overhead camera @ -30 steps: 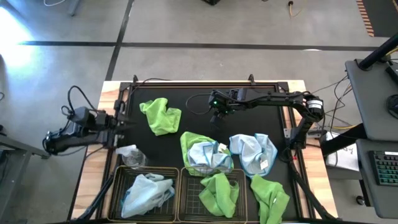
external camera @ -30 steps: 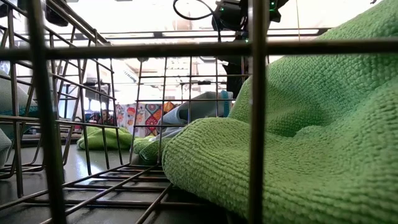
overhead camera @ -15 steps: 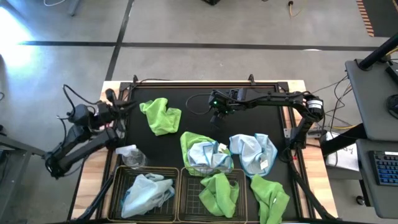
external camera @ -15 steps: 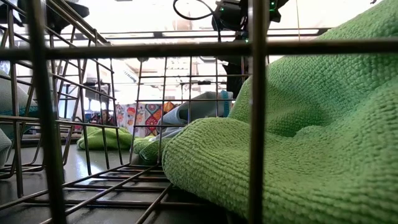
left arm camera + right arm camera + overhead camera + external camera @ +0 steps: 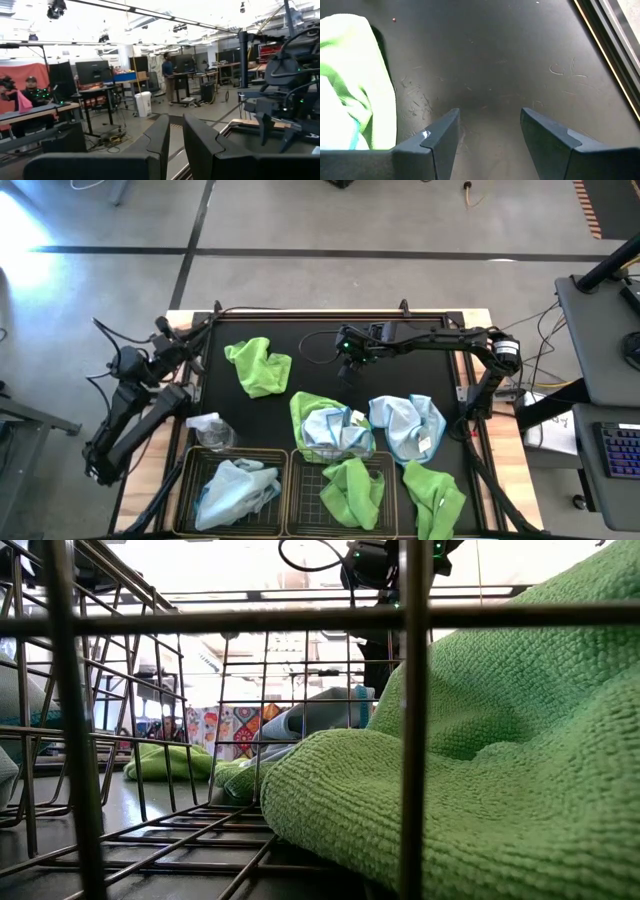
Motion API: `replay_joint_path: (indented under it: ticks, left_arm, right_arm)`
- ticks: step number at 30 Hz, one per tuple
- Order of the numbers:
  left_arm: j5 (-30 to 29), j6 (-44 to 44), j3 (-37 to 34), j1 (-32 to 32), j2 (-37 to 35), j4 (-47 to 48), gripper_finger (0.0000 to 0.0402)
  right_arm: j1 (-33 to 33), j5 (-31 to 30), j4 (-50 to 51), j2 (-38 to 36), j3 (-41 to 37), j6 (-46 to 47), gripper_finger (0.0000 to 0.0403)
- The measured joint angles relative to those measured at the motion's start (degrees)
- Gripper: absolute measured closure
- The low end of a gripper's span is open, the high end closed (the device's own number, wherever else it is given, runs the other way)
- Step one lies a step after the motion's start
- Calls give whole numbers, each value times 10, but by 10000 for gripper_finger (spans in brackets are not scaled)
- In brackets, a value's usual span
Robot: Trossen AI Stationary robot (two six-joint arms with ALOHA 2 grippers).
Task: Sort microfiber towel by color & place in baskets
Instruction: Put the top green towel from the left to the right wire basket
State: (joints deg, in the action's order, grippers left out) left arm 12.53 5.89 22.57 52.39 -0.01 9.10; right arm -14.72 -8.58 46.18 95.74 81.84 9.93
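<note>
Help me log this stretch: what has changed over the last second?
The left arm swung up and away from the mat's edge; its claw now points out into the room, holding nothing. The right claw, open over the black mat, the towels and both baskets stayed put.

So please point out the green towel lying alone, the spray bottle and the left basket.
lone green towel (image 5: 258, 366), high view, its middle.
spray bottle (image 5: 212, 430), high view, clear body.
left basket (image 5: 184, 480), high view, left rim.

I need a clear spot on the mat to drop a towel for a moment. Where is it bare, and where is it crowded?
Bare: the black mat along its far edge, right of the lone green towel, under the right gripper. Crowded: the near half, where the mixed towel pile, blue towel and both baskets sit close.
</note>
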Motion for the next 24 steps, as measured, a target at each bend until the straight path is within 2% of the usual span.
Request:
replay_joint_path:
  ticks: [24]
  left_arm:
    - [0, 0, 0, 0, 3, 0, 363]
  right_arm:
    - [2, 0, -2, 0, 0, -8, 197]
